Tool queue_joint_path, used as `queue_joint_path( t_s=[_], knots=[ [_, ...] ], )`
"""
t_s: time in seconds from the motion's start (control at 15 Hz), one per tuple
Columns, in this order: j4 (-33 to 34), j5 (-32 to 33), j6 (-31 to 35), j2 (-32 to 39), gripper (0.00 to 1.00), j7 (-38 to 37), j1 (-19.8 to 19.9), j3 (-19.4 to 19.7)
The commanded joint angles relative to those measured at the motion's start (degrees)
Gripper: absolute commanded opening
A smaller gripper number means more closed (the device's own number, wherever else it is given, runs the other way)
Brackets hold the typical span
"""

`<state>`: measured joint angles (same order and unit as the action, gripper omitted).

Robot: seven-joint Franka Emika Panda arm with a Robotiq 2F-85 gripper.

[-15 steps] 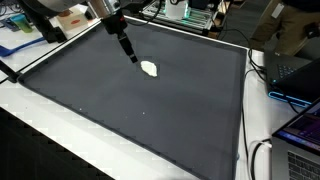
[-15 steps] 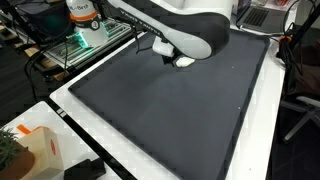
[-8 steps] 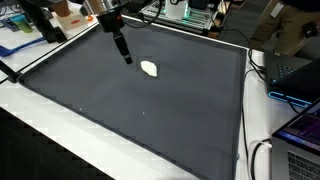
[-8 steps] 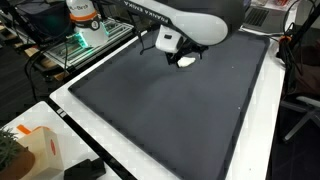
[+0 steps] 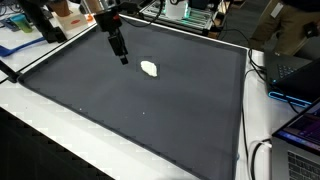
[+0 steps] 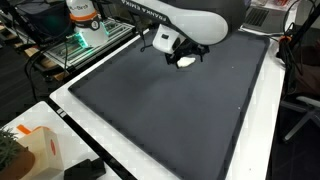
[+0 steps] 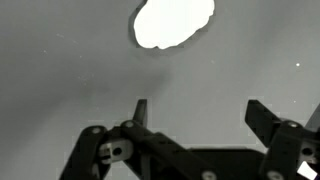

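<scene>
White lump [image 5: 150, 68] lies loose on the dark table [image 5: 150, 125], near its far edge, ungrasped. Tool [image 5: 123, 58] hangs just beside it, jaws spread and empty; no grasp is made yet. Compared with a second ago, the tool stands farther from the lump, which lies unmoved.

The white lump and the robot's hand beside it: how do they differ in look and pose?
The white lump is pale and rounded; the hand is black and angular. The white lump lies flat on the dark mat; the hand hangs beside it, open, empty and not touching. Both are over the same mat.
</scene>
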<state>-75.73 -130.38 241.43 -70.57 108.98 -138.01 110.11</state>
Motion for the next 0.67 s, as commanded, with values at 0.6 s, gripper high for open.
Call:
queue_joint_path(
  t_s=[0.6],
  knots=[
    [-31.2,3.9,-6.2,13.0,1.00,-2.6,1.2,-1.7]
  ],
)
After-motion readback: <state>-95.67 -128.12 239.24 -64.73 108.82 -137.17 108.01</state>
